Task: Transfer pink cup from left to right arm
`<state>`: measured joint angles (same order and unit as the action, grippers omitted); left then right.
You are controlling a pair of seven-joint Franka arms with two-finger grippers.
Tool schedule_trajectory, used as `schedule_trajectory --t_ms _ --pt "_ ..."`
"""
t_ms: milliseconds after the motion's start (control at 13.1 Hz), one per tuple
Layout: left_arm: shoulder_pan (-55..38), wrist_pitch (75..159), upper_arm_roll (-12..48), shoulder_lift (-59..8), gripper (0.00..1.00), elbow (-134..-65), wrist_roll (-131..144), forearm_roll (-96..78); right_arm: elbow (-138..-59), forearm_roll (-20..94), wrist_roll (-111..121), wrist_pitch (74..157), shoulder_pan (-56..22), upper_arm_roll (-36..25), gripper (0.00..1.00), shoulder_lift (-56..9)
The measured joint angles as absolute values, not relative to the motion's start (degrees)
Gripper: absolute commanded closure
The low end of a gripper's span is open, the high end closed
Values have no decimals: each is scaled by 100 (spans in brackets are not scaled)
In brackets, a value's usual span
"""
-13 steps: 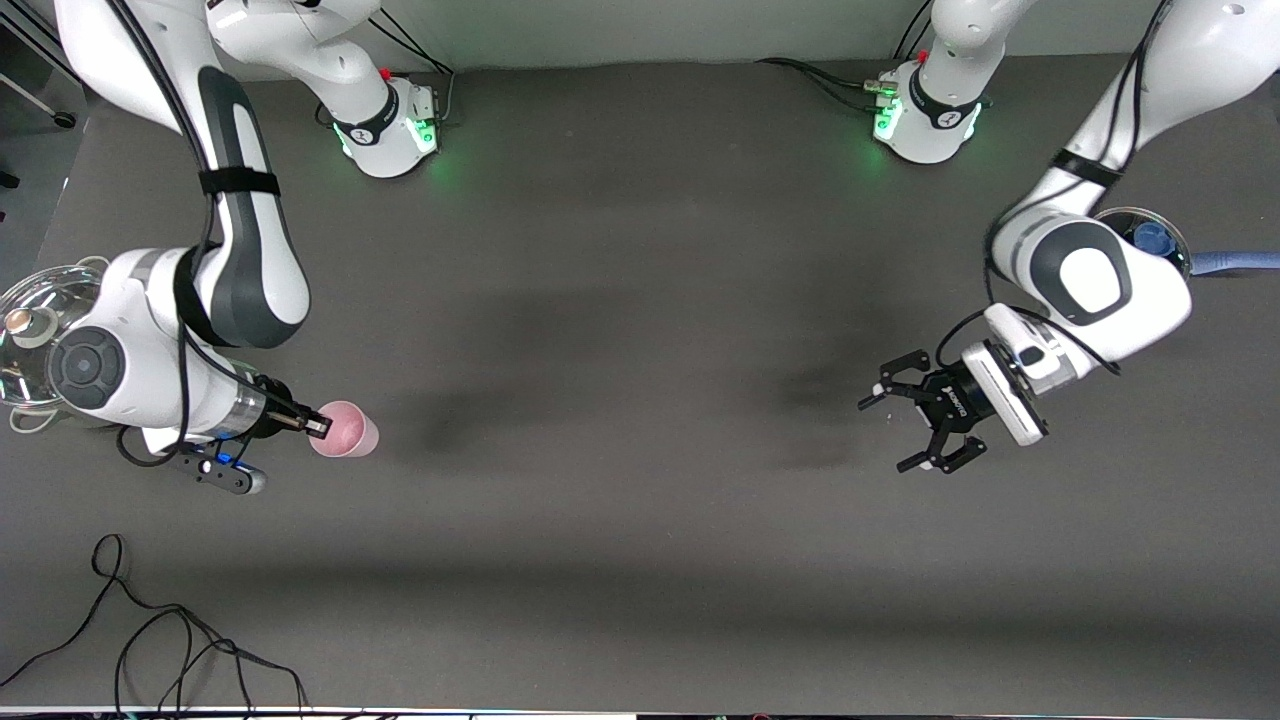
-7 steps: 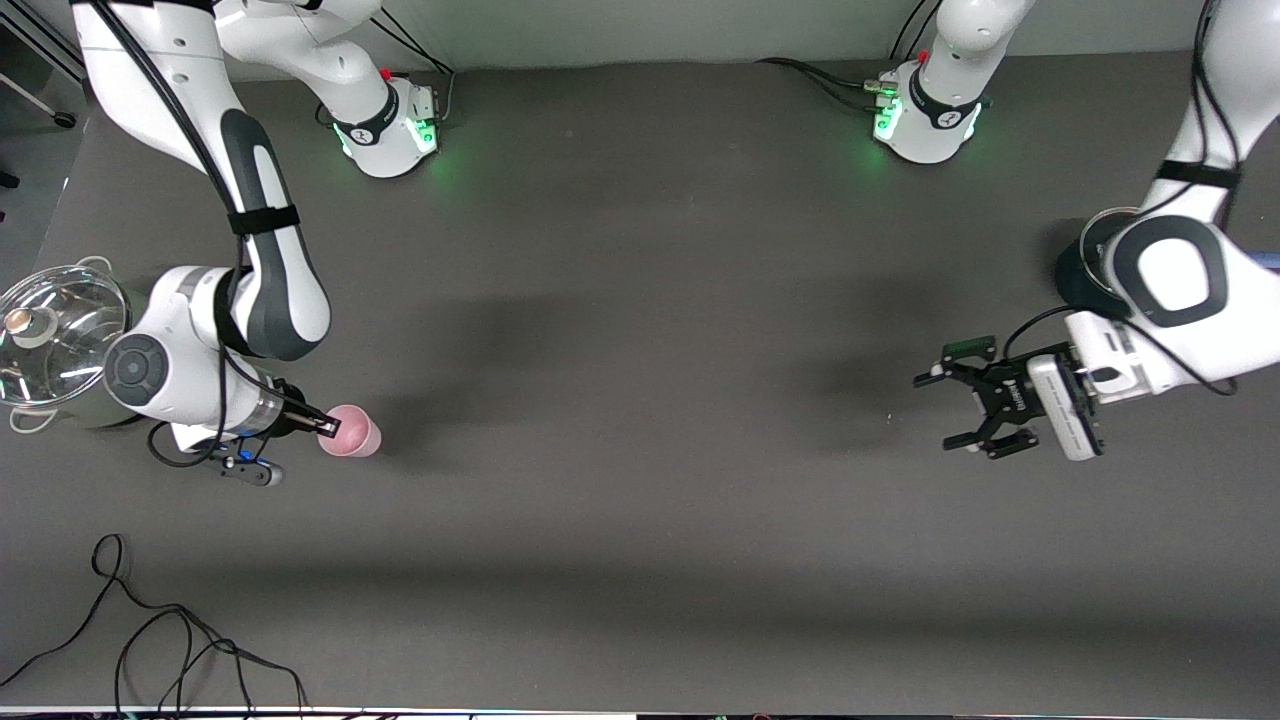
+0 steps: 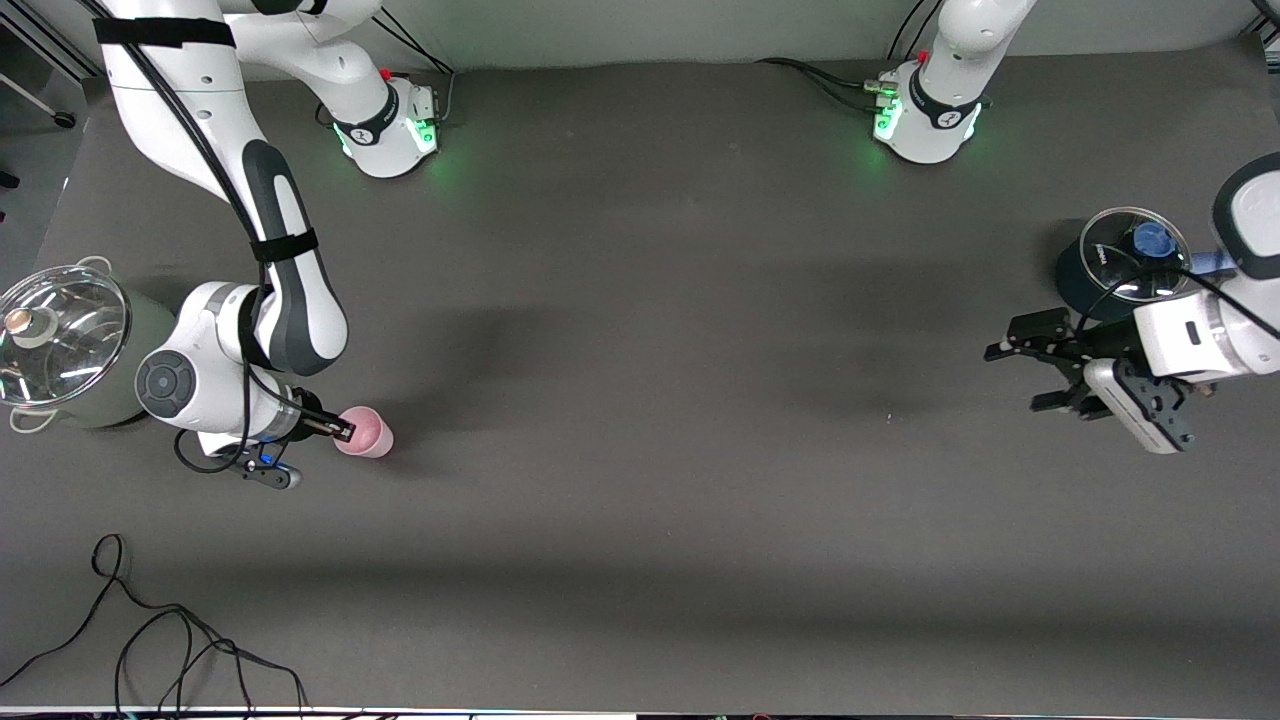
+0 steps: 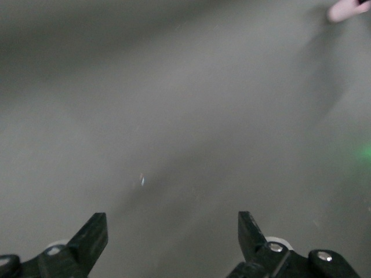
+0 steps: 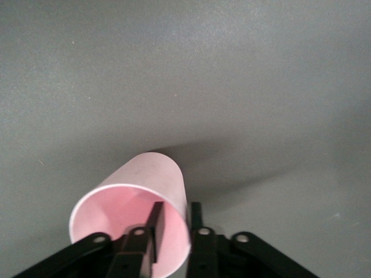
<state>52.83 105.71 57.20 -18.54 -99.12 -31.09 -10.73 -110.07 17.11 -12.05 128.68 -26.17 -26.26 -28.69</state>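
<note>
The pink cup (image 3: 368,432) is between my right gripper's opening fingers, near the right arm's end. In the right wrist view one finger is inside the cup (image 5: 145,191) and the other outside, and the right gripper (image 5: 175,207) is letting go of the cup's wall. I cannot tell whether the cup touches the table. My left gripper (image 3: 1012,378) is open and empty over the table near the left arm's end. The left wrist view shows its open gripper (image 4: 171,223) over bare table, with the cup (image 4: 348,8) small in the distance.
A steel pot with a glass lid (image 3: 60,340) stands beside the right arm. A dark pot with a glass lid and blue knob (image 3: 1120,262) stands close to the left gripper. A black cable (image 3: 150,640) lies near the table's front edge.
My left gripper has drawn back toward the left arm's end, still open. My right gripper has carried the cup slightly toward the table's middle.
</note>
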Motion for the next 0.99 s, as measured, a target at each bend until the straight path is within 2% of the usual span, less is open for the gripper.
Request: schedule_trajectory --t_ms 306,611,993 --pt "5089 9546 5731 -1700 0 -9129 -1853 -273 -10890 1715 -1134 12629 -2608 -2761 0 -2578" --pt "5099 8301 5707 -1583 0 -8396 -803 277 -10409 1436 -1065 11380 -2606 -3038 0 -1693" --pt "5088 8153 5709 -1076 0 -8229 -205 549 -10090 655 -1065 10144 -2608 -3055 0 -419"
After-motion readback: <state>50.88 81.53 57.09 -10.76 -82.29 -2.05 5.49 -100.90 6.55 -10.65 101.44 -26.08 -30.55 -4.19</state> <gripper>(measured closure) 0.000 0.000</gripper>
